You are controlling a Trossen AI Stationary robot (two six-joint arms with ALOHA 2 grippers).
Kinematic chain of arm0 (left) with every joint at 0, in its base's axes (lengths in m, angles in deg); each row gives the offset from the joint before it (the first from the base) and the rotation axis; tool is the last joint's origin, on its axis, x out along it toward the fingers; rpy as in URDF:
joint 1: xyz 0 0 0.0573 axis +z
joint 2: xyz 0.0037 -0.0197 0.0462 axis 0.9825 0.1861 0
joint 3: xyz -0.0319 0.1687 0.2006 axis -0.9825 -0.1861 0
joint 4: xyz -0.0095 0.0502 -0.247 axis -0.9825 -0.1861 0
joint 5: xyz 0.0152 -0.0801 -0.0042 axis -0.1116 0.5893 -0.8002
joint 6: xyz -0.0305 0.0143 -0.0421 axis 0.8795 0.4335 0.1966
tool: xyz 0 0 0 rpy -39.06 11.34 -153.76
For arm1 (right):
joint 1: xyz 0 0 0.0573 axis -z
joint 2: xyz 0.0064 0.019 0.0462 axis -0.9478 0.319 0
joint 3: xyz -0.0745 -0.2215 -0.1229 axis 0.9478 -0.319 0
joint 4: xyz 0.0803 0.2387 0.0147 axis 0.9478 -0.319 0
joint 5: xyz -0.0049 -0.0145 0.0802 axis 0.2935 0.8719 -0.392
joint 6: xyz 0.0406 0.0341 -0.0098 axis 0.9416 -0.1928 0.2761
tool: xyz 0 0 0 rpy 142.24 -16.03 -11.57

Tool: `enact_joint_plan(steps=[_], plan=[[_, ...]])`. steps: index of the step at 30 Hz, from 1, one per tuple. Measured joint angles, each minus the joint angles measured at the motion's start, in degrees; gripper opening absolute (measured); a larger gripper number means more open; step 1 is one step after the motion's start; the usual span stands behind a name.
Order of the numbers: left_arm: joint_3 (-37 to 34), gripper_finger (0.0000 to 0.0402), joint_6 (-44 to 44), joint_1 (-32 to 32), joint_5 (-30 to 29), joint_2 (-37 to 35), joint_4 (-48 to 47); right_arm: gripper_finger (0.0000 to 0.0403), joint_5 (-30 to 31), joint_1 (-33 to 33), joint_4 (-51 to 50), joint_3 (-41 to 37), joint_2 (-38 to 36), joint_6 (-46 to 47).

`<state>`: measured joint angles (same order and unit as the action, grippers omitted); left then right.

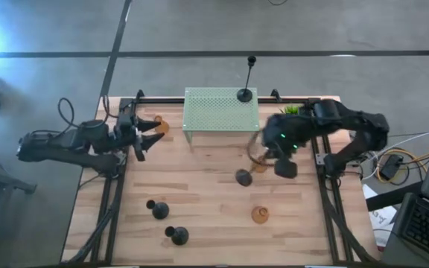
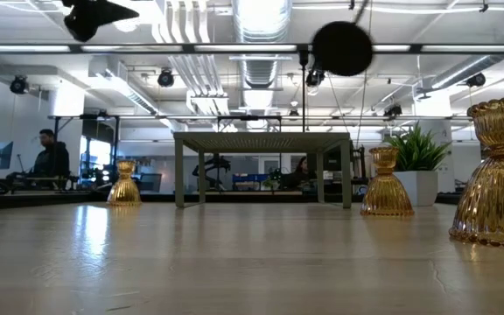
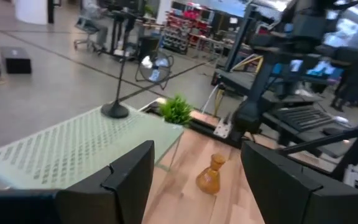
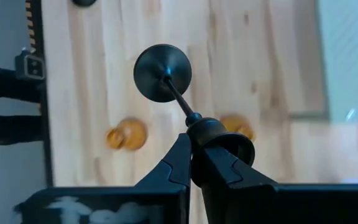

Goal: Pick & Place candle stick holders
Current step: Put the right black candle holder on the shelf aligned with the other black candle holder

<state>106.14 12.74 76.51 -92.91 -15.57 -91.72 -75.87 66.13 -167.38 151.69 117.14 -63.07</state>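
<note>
My right gripper (image 4: 194, 165) is shut on a black candle stick holder (image 1: 243, 177), held in the air over the table's middle right; its round base (image 2: 342, 48) shows high in the low view. A tall black holder (image 1: 246, 94) stands by its base on the pale green perforated stand (image 1: 220, 115). Two short black holders (image 1: 159, 210) (image 1: 177, 236) stand at the near left. Amber glass holders stand at the far left (image 1: 160, 126), by the right gripper (image 2: 385, 182) and at the near right (image 1: 259, 214). My left gripper (image 3: 194, 180) is open and empty at the far left. My right gripper pinches the black holder's cup end (image 4: 219, 135), at the top of its thin stem, between its two fingers. The fingers come from above, slanting down. The stem runs on away from the fingers to the round base (image 4: 162, 73). The holder is tilted and lifted clear of the table.
A small green potted plant (image 1: 293, 110) stands at the far right beside the stand. Black rails (image 1: 320, 186) run along the table's left and right sides. Bare wood (image 1: 207, 186) lies in the table's middle. A person (image 2: 51, 157) sits in the room beyond.
</note>
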Motion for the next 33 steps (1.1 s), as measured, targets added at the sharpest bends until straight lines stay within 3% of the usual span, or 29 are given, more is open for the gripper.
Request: enact_joint_plan(steps=[13,23,33], plan=[[5.29,0.0245,1.11,0.40,13.15,11.97,-4.91,0.0011,-1.30,7.37,0.02,21.20,17.51,-13.74],[8.39,0.0245,-3.02,4.05,24.75,24.31,3.69,0.0011,-2.29,7.92,1.07,21.42,21.25,-14.93],[17.33,0.0245,-7.06,8.37,33.19,37.70,7.08,0.0011,-1.25,8.27,1.97,21.46,20.45,-15.62]])
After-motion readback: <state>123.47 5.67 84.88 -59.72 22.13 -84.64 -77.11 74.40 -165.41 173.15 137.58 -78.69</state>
